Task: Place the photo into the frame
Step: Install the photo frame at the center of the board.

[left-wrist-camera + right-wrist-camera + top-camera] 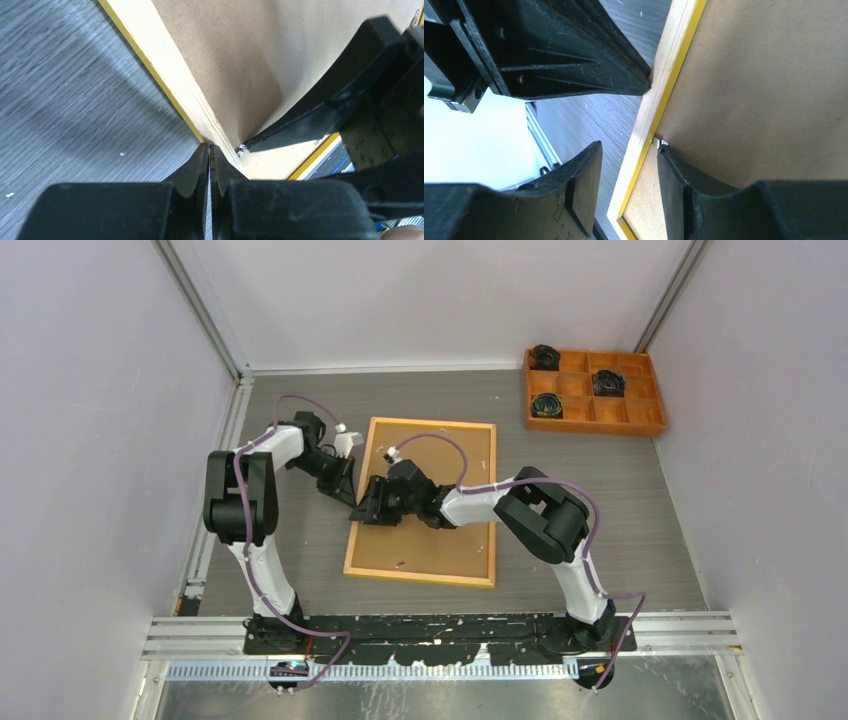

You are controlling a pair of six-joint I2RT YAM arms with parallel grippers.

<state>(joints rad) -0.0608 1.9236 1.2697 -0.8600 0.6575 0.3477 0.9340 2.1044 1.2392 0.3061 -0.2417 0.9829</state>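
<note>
— Grey, wood-grained counter (600, 500), pale walls on three sides. What lies on it, counted?

— Two things. One frame (420, 577) lies flat near the middle of the counter, slightly towards the left edge, with its long sides running from near edge to far edge. One orange tray (600, 428) sits in the far right corner, well apart from the frame.

— Which face of the frame is up?

— The back: light wooden rails with a thin yellow line along their outer side. One brown backing board (440, 550) fills the opening. The tray holds three dark coiled items (607, 381), each in its own compartment; they are too small to name.

— And the arms?

— Two arms, both reaching to the same spot on the frame's left rail, about halfway along it. The left claw (210, 150) is clenched, its two fingers pressed together with nothing between them, and the tips touch the outer side of the rail.

— The right one?

— The right claw (630, 148) is released, about half spread and straddling the rail. One finger rests on the backing board, its tip against the rail's inner side beside a small metal tab (662, 144). The other finger hangs outside the rail, over the bare counter, with a gap showing. It grips nothing.
</note>
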